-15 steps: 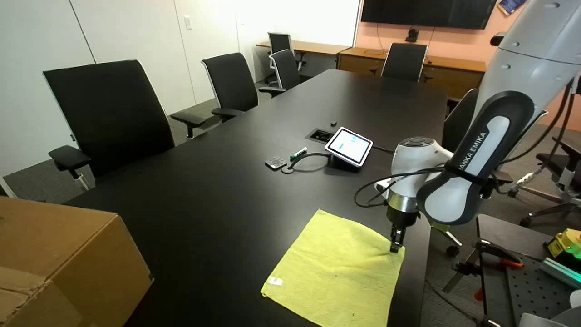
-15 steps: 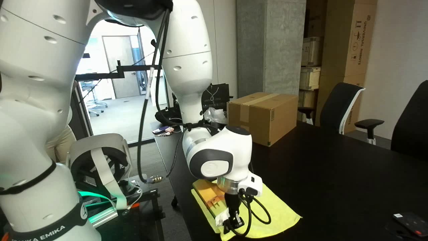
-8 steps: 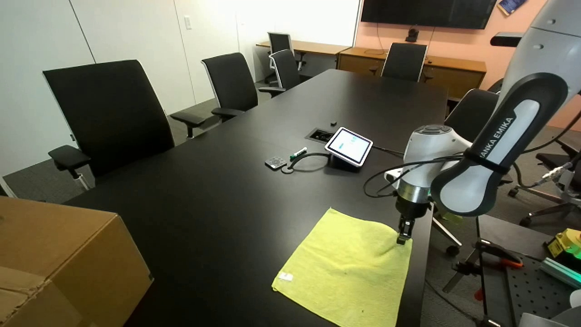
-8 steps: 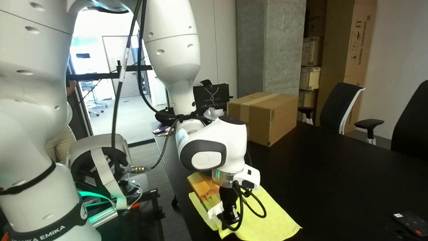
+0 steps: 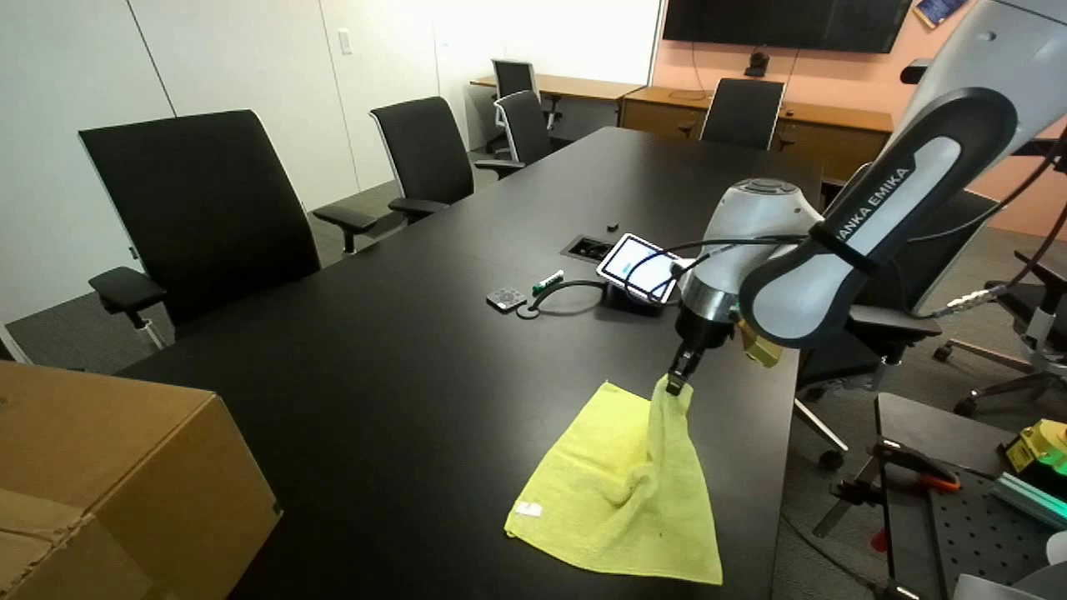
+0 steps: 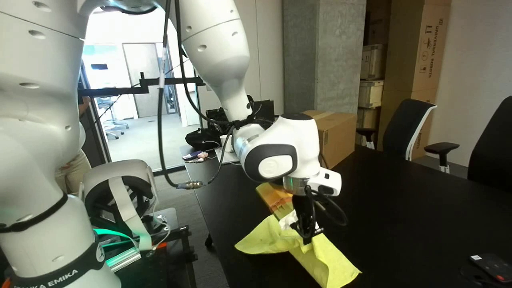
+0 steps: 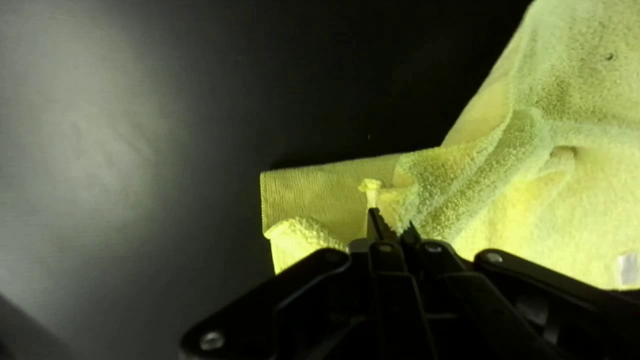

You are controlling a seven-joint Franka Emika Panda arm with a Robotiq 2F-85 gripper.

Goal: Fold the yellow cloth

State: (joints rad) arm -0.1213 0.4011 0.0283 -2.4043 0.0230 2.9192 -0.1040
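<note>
The claw (image 5: 676,383) is clamped on the yellow cloth (image 5: 600,521), pinching it near its border; whether the pinch is exactly at a corner cannot be told. The pinched portion is raised off the table (image 5: 400,400) and hangs from the claw in a steep drape. The remaining fabric rests on the tabletop, near the table's long edge, with creases where the raised and flat portions meet. A white label (image 5: 528,509) faces up beside one corner of the flat portion. The claw points down at a tilt, carried by the arm (image 6: 276,166), which is above the cloth. In the wrist view, a straight-edged flap of cloth extends to the left of the picture, and bunched folds extend to the right. In an exterior view, a tablet (image 5: 623,257) stands tilted on the table beyond the claw. A marker (image 5: 548,282) lies near the tablet, just beside a gray square (image 5: 506,300). A cardboard box (image 5: 183,483) sits on the table, well apart from the cloth. In an exterior view, a black device (image 6: 494,267) with a red spot also rests on the table.
</note>
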